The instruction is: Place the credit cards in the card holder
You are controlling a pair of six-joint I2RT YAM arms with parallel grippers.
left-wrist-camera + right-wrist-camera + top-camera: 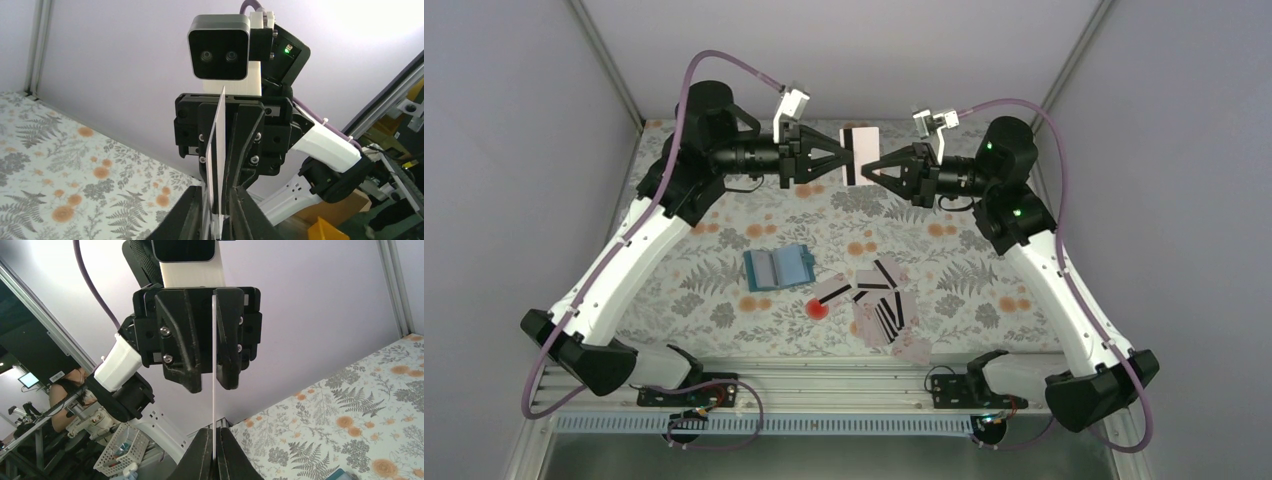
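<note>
One pale credit card [860, 152] with a black stripe hangs upright, high over the far middle of the table. My left gripper [841, 160] is closing on its left edge and my right gripper [876, 168] is shut on its right edge, tip to tip. The left wrist view shows the card [218, 145] slightly face-on between my left gripper [218, 200]. In the right wrist view the card [214, 405] is edge-on, pinched in my right gripper [214, 437]. The blue card holder [779, 268] lies open on the table. Several credit cards [879, 300] lie in a loose pile to its right.
A round red spot [817, 309] sits on the floral cloth [724, 225] between the holder and the pile. One card [914, 349] lies at the cloth's front edge, by the metal rail [824, 375]. Grey walls close the back and sides.
</note>
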